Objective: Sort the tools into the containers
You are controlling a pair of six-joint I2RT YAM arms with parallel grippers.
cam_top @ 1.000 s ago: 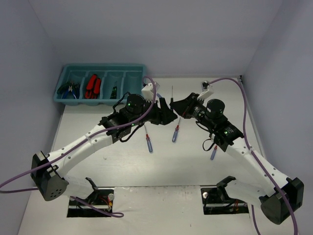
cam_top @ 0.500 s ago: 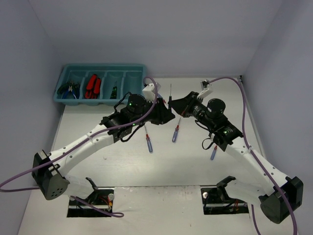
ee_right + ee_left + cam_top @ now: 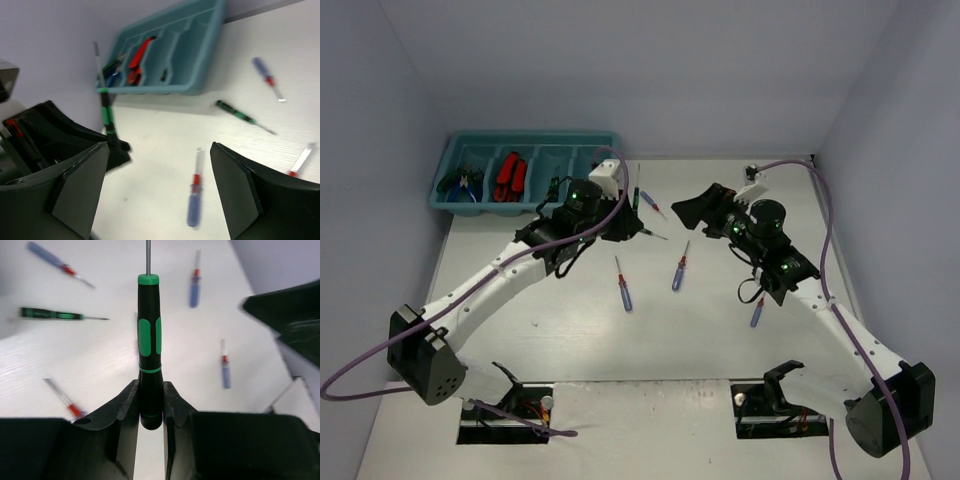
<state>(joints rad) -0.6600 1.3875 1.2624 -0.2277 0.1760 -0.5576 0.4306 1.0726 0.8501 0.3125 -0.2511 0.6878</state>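
One thin screwdriver with a black handle banded in green (image 3: 149,335) is in the left gripper (image 3: 150,390). The jaws are pinched tight on the butt of its handle, and the steel shaft points straight out from the fingers. It hangs above the white counter (image 3: 570,330), near the right end of the teal plastic rectangular tray (image 3: 455,160) but not over it.

Six more screwdrivers lie loose on the counter. A second green-and-black screwdriver (image 3: 638,188) and a blue-handled screwdriver (image 3: 653,205) lie just beyond the left gripper. A blue screwdriver left of centre (image 3: 622,287) and a blue screwdriver right of centre (image 3: 679,270) lie mid-counter, and two more blue screwdrivers lie by the right arm.

From above the tray shows four long compartments. The leftmost holds blue- and green-handled pliers (image 3: 460,183), too tangled to count. The next holds what look like two red-and-black utility knives (image 3: 508,178), and the third holds one small dark tool with green marks (image 3: 552,188). The fourth is partly hidden behind the left arm.

The right gripper (image 3: 157,150) stands wide open with nothing between its fingers.

A second ago the right gripper was clamped on the held screwdriver, with the left gripper open beside it. Half a second ago both gripped it. Since then the right gripper has let go and drawn back. The left arm has swung towards the tray, uncovering the two screwdrivers beyond it. The other four have not moved.
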